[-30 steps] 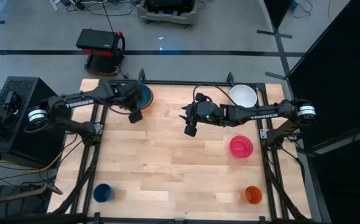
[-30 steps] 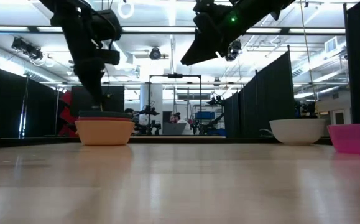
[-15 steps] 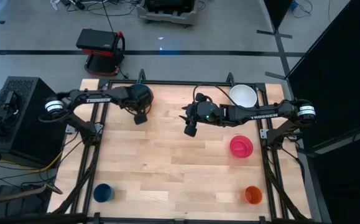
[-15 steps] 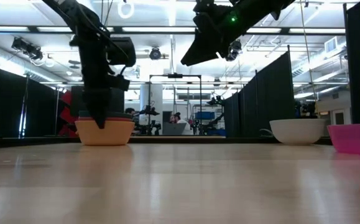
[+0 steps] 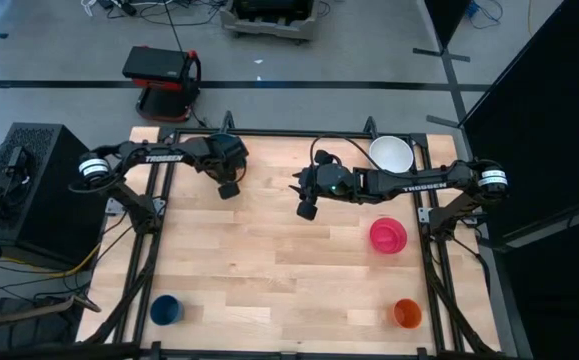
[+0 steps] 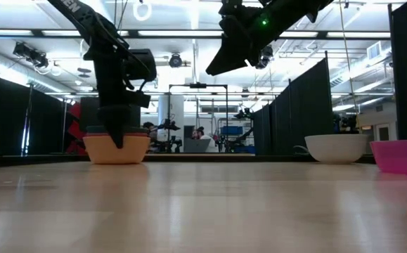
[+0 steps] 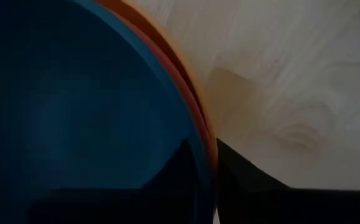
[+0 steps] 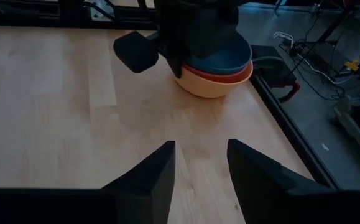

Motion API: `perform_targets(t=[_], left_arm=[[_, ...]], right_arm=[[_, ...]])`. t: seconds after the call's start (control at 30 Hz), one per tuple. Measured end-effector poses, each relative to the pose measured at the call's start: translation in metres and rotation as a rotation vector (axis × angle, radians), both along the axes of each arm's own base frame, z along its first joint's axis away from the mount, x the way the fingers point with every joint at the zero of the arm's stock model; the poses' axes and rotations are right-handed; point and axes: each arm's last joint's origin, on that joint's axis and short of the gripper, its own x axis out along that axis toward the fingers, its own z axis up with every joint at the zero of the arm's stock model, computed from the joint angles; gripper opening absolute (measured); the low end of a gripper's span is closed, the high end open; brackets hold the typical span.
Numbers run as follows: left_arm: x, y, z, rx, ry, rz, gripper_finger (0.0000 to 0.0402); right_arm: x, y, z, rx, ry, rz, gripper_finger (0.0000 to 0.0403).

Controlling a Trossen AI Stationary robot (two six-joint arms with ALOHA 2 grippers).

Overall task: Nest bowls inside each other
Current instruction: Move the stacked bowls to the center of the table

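Far left corner of the table (image 5: 269,260): three bowls sit nested, dark teal bowl (image 8: 229,56) innermost, red-orange bowl (image 8: 245,73) around it, yellow-orange bowl (image 6: 117,150) outermost. Left gripper (image 5: 228,187) is down at the stack's rim, fingers pinched together on the nested rims, one finger (image 7: 180,174) inside the teal bowl and the other outside. That arm covers most of the stack from above.

Right gripper (image 5: 306,209) hangs high over the table's middle, well apart from every bowl; its fingers (image 8: 155,174) stand partly apart with nothing between them, pointed toward the stack.

White bowl (image 5: 391,154) rests alone at the far right corner. Magenta bowl (image 5: 388,235) lies near the right edge, by the right arm's base. Nothing lies between these and the stack but bare wood.

Near edge: a small dark blue cup (image 5: 165,309) at left, a small orange cup (image 5: 407,313) at right. Beyond the table, a red-and-black case (image 5: 161,72) stands on the floor.
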Motion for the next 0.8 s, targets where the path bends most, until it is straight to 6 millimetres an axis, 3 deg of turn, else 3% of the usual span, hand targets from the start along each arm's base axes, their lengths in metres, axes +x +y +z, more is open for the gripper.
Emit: perform_targets(t=[0.23,0.53,0.8], left_arm=[[0.017,-0.02,0.015,0.03,0.001,-0.094,0.0007],[0.054,-0.082,0.05,0.079,-0.069,-0.361,0.0007],[0.068,-0.145,0.079,0.106,-0.141,-0.59,0.0006]], right_arm=[[-0.003,0.0,0.0,-0.007,0.025,-0.01,0.0139],[-0.024,-0.002,0.007,-0.027,0.119,-0.116,0.0128],[-0.047,-0.004,0.015,-0.06,0.201,-0.225,0.0118]])
